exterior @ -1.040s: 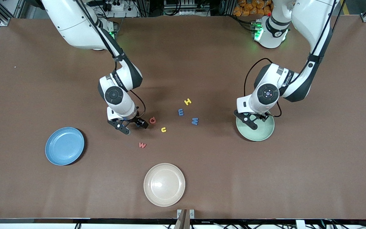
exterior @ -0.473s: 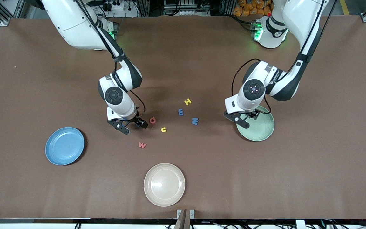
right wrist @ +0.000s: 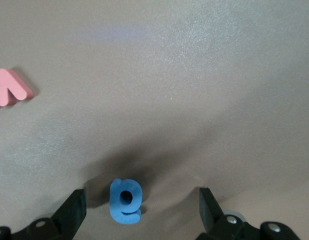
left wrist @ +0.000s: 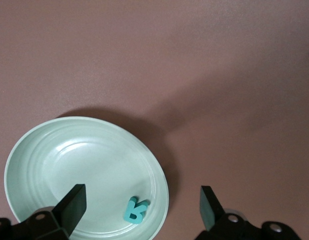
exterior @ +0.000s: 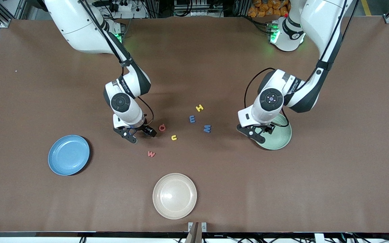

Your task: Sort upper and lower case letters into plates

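My right gripper hangs low and open, its fingers either side of a blue letter that lies flat on the table. A red letter lies near it. My left gripper is open over the rim of the mint green plate, with nothing in it. A teal letter lies in that plate near its edge. The light blue plate sits toward the right arm's end. Between the arms lie a red letter, yellow u, red w, blue m, yellow H and blue M.
A cream-beige plate with nothing on it sits near the table's front edge, nearer the front camera than the letters. The brown table top stretches wide around both arms.
The left arm has shifted from above the mint plate's middle toward the loose letters, its gripper now over the plate's rim. The right arm has hardly moved.
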You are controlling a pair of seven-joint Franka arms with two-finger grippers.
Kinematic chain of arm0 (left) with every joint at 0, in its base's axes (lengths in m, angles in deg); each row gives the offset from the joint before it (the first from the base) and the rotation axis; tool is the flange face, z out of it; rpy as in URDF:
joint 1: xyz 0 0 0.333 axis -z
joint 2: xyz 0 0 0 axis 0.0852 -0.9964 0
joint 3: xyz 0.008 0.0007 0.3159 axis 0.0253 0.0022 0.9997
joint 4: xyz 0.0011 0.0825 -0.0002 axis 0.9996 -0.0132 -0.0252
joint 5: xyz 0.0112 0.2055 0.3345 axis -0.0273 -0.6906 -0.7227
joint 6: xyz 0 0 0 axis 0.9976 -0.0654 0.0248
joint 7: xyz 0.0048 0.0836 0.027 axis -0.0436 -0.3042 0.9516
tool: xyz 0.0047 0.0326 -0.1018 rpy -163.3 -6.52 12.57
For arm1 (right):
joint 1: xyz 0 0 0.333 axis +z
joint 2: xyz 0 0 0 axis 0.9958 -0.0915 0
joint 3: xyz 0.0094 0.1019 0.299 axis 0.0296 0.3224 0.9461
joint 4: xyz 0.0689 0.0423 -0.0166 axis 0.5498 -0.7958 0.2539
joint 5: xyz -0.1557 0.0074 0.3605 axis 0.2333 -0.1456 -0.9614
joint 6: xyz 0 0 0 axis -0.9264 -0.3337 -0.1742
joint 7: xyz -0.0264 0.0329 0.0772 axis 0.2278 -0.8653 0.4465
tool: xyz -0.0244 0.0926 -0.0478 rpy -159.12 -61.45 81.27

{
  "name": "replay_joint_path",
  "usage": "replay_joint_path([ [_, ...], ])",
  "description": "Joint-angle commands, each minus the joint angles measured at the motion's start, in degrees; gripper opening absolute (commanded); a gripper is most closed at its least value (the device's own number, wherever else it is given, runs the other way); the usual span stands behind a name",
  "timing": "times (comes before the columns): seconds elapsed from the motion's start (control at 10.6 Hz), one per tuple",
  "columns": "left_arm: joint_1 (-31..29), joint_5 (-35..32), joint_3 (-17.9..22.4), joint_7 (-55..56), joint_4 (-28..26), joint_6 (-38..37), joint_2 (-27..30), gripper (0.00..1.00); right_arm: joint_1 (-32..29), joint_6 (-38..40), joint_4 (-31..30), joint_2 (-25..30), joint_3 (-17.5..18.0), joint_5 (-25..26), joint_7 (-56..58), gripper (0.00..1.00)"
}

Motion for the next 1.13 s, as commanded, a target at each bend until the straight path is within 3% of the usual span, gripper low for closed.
replay_joint_path([
  [0.0,0.1,-0.8,0.0,1.0,1.5,-0.8,-1.4,1.0,0.2,-0.3,0.9,-0.8,0.4,0.0,-1.3,1.0],
  [0.09,0.3,-0.8,-0.1,1.2,1.7,-0.8,-1.4,1.0,0.4,-0.3,0.8,-0.8,0.4,0.0,-1.2,0.87],
  [0.19,0.3,-0.8,-0.1,1.1,2.3,-0.8,-2.0,1.0,0.7,-0.4,0.9,-0.8,0.4,0.0,-1.7,0.01],
  [0.76,0.0,-0.7,-0.1,0.6,3.0,-0.8,-2.4,1.0,0.0,-0.1,1.8,0.1,0.4,0.0,-1.4,0.0],
  [1.04,-0.5,-0.7,-0.1,0.2,3.0,-0.8,-2.3,1.0,-3.0,3.6,9.2,0.2,0.2,0.1,2.1,0.0],
])
